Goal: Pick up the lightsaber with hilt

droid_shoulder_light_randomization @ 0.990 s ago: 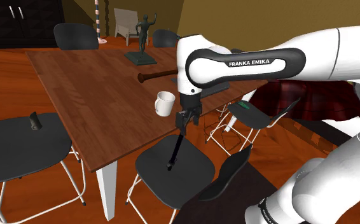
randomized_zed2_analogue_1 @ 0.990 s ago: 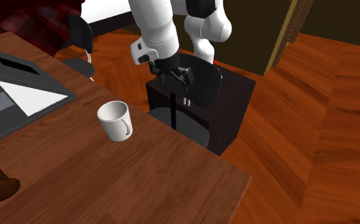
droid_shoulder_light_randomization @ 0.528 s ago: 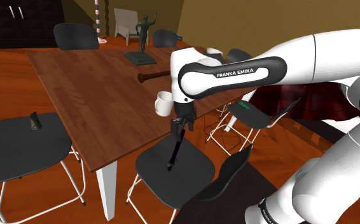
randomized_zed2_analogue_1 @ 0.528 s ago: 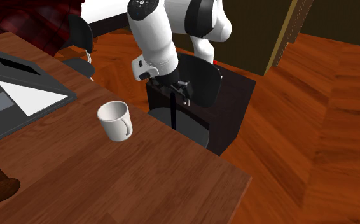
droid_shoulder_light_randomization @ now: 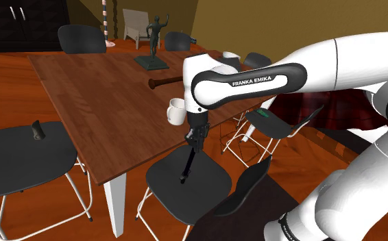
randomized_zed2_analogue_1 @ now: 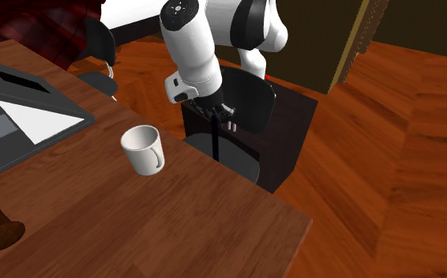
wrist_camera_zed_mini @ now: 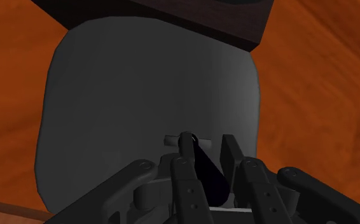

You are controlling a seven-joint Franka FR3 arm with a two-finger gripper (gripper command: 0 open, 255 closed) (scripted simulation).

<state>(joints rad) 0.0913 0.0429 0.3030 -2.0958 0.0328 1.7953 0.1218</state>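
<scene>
The lightsaber point(droid_shoulder_light_randomization: 188, 164) is a thin black rod standing tilted on the dark chair seat point(droid_shoulder_light_randomization: 210, 183) beside the table's near edge. My gripper point(droid_shoulder_light_randomization: 193, 140) is at its upper end, fingers drawn in around the hilt. In the second exterior view the lightsaber point(randomized_zed2_analogue_1: 214, 139) hangs straight down from the gripper point(randomized_zed2_analogue_1: 219, 120) in front of the chair back. In the wrist view its black shaft point(wrist_camera_zed_mini: 201, 168) runs between the fingers of the gripper point(wrist_camera_zed_mini: 205, 149), against the grey chair seat point(wrist_camera_zed_mini: 140, 83).
A white mug point(droid_shoulder_light_randomization: 175, 109) stands on the wooden table point(droid_shoulder_light_randomization: 97, 103) close to the gripper. Farther back are a dark statue point(droid_shoulder_light_randomization: 153, 44) and a brown wooden club point(droid_shoulder_light_randomization: 164, 81). A grey flat case point(randomized_zed2_analogue_1: 16, 110) lies on the table. A dark stool point(droid_shoulder_light_randomization: 21, 161) stands at the shoulder view's left.
The arm swung slightly towards the table and lowered the gripper onto the lightsaber's upper end. The fingers, wide apart a second ago, have drawn in around it.
</scene>
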